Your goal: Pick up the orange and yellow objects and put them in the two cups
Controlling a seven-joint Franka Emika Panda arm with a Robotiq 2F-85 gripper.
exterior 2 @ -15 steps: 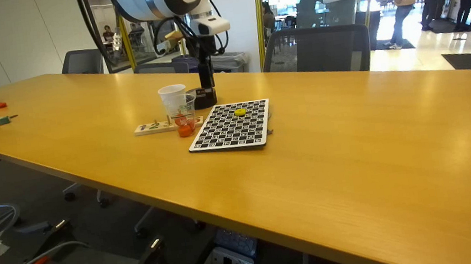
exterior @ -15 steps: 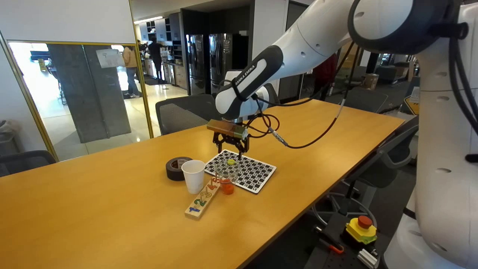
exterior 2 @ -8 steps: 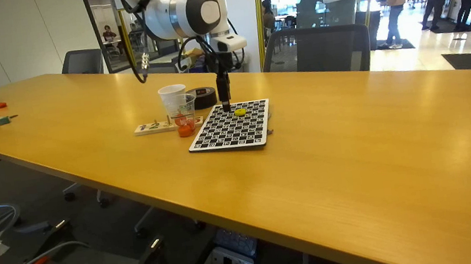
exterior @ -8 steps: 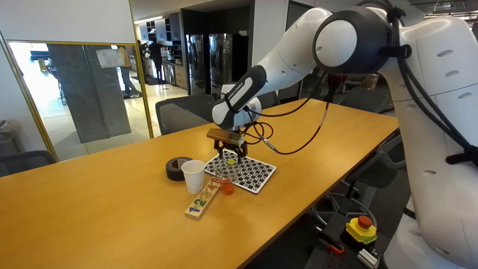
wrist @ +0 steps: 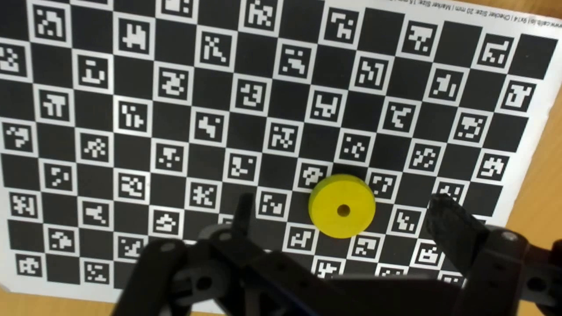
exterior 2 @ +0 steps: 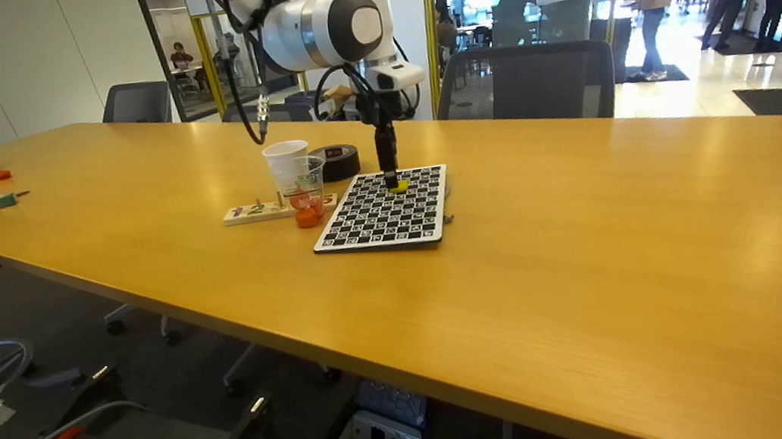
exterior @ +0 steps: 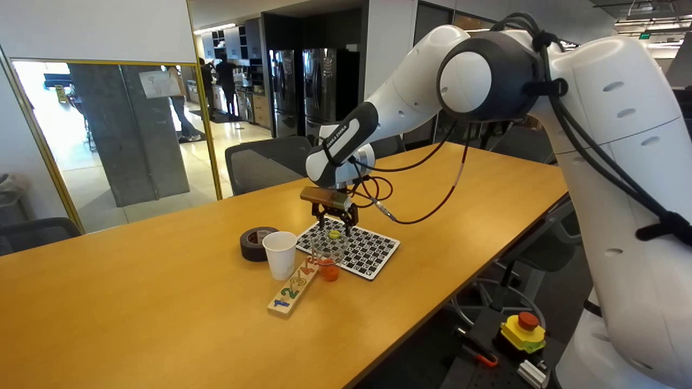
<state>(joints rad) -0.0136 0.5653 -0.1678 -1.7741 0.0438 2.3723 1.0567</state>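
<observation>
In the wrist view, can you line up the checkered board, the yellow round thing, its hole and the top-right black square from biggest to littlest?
Largest to smallest, as they look there:
Checkered board, partly cut off
Yellow round thing
Top-right black square
Hole

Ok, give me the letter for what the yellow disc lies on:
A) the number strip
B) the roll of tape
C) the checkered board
C: the wrist view shows the yellow disc flat on the checkered board, the pattern showing all around it.
</observation>
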